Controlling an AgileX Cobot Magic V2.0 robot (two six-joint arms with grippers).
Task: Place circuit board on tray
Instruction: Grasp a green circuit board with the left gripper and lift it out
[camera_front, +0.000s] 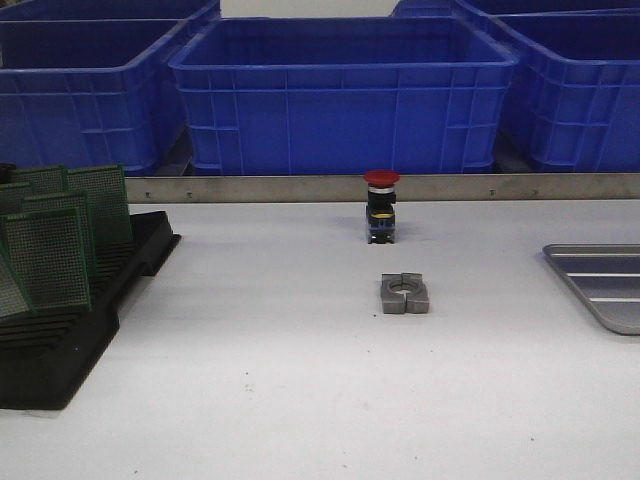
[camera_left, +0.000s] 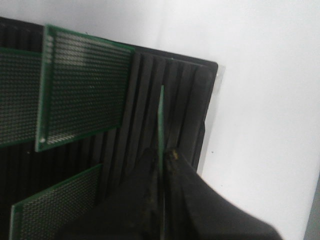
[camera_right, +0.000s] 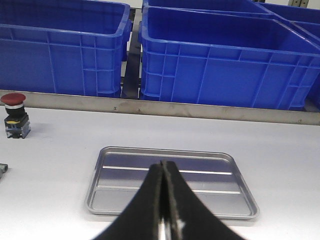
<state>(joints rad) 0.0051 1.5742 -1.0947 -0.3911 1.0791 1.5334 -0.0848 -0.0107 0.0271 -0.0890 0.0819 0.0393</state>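
Observation:
My left gripper (camera_left: 165, 155) is shut on a green circuit board (camera_left: 161, 120) seen edge-on, over the black slotted rack (camera_left: 192, 100). Other green boards (camera_left: 82, 92) stand in the rack's slots. In the front view the rack (camera_front: 60, 350) with its boards (camera_front: 45, 255) is at the left, and neither gripper shows there. The silver-grey ridged tray (camera_front: 600, 285) lies at the right edge. In the right wrist view my right gripper (camera_right: 163, 165) is shut and empty, well above and short of the tray (camera_right: 125, 200), which holds nothing.
Blue plastic bins (camera_front: 340, 90) line the back behind a metal strip (camera_front: 300, 188). A red-capped push button (camera_front: 381, 205) stands mid-table, with a grey metal clamp block (camera_front: 405, 293) just in front of it.

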